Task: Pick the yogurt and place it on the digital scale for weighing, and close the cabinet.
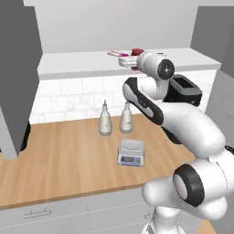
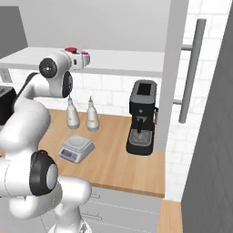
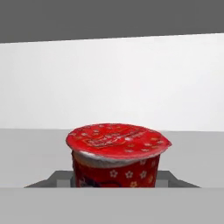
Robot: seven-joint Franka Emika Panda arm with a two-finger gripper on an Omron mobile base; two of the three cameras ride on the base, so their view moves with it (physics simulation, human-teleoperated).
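Note:
The yogurt (image 3: 116, 153), a dark red cup with a patterned red lid, stands upright on the white shelf (image 1: 77, 61) of the open cabinet. It sits very close in the hand view. My gripper (image 3: 115, 180) is closed on the cup, with one finger tip on each side of it. From the base views the cup (image 1: 137, 52) (image 2: 70, 49) peeks over the arm's wrist. The digital scale (image 1: 131, 152) (image 2: 76, 148) lies bare on the wooden counter below. Both grey cabinet doors (image 1: 18, 77) (image 2: 209, 136) stand swung open.
A flat pink-white packet (image 1: 118, 54) lies on the shelf left of the cup. Two white bottles (image 1: 105, 121) (image 1: 126, 119) stand behind the scale. A black coffee machine (image 2: 143, 117) sits to the right, and the door's bar handle (image 2: 191, 73) hangs nearby.

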